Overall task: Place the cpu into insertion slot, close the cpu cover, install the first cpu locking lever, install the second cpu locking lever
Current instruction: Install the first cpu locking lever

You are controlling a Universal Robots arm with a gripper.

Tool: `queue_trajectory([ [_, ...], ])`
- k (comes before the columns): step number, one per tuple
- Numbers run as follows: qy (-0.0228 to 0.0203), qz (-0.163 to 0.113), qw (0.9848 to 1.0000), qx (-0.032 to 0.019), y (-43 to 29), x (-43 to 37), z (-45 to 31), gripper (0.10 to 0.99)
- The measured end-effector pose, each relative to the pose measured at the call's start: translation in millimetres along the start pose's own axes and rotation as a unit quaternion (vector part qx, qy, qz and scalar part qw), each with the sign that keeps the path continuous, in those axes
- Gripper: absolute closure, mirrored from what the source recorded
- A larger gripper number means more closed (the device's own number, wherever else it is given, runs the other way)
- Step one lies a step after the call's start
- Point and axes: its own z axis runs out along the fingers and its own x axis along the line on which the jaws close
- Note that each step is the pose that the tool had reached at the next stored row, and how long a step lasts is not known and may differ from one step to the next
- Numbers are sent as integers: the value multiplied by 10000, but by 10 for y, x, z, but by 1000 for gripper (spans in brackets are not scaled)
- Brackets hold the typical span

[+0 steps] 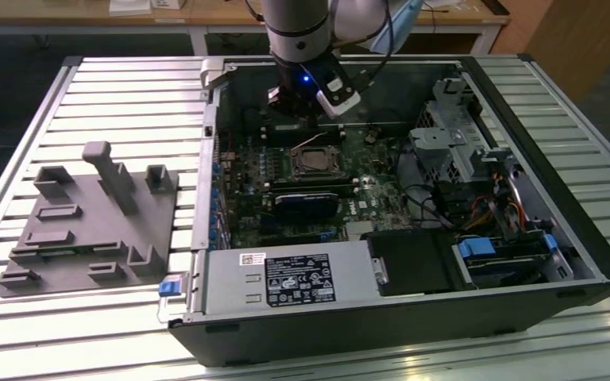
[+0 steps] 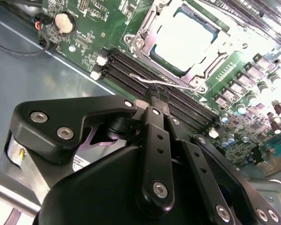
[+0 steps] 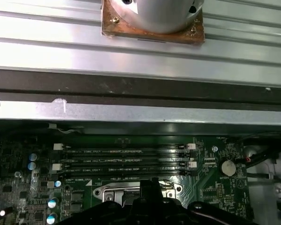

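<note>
Inside the open computer case (image 1: 559, 206), the cpu (image 2: 185, 40) lies in its socket with its silvery top showing. The cpu cover (image 2: 141, 35), a thin metal frame, lies flat around it. In the exterior view the cpu (image 1: 310, 164) is a small square at the middle of the green board. A thin wire locking lever (image 2: 171, 84) stands raised from one corner of the socket, its free end over the memory slots near my gripper (image 2: 158, 99). The black fingers are pressed together, their tips right at this wire; I cannot tell whether they touch it. My gripper (image 1: 296, 121) hangs just behind the socket.
Black memory slots (image 3: 126, 161) lie between the socket and the case wall (image 3: 131, 112). A coin battery (image 2: 64, 21) sits on the board nearby. A power supply (image 1: 283, 278) and drive cage (image 1: 453, 143) fill the case. A grey fixture plate (image 1: 88, 230) lies at the exterior view's left.
</note>
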Motion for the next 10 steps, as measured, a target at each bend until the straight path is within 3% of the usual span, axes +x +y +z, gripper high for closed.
queue_trajectory([
  [2, 0, -16, 9999, 106, 3, 0, 2, 980],
  [4, -1, -23, 9998, 179, 3, 1, 6, 980],
  [10, -2, -17, 9998, 202, -3, 6, 37, 980],
])
